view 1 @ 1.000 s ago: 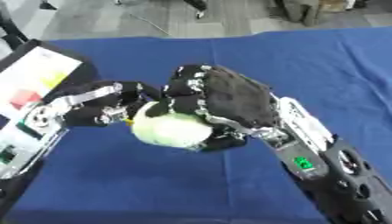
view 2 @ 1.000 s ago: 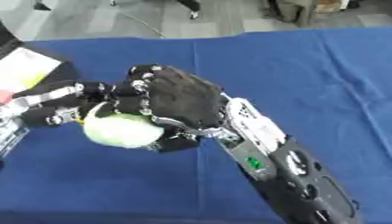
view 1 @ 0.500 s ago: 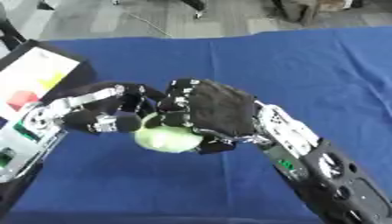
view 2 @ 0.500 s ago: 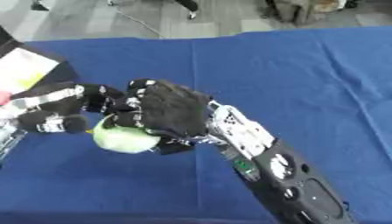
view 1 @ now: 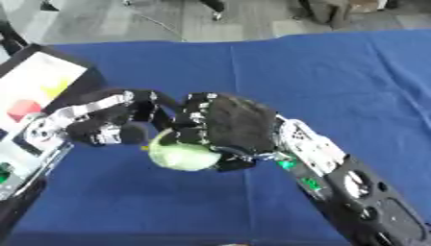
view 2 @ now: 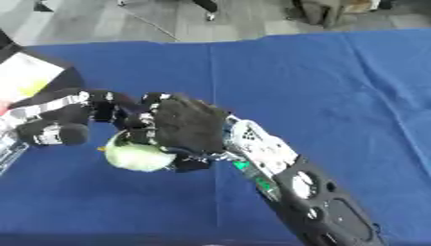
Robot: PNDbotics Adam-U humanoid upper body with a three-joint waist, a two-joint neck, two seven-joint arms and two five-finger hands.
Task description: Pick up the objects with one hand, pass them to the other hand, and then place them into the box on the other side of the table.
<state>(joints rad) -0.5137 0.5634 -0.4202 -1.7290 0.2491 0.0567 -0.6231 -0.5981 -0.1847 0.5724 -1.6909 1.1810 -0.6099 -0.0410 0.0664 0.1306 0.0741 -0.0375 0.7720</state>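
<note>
Nearest the camera, the robot's black right forearm rises from about 5 o'clock, and its right hand sits palm-down above the blue cloth-covered table, fingers curled over the top of a pale green round fruit-like ball at the centre of the scene. At roughly 9 o'clock from the ball, the left hand meets it, its fingers bent toward the ball and apparently touching its side; whether they bear any of it cannot be told. This looks like the hand-to-hand pass. Next, the left hand would need to close fully before the right lets go. Farther off, at 10 o'clock, lies the white-lined box.
</note>
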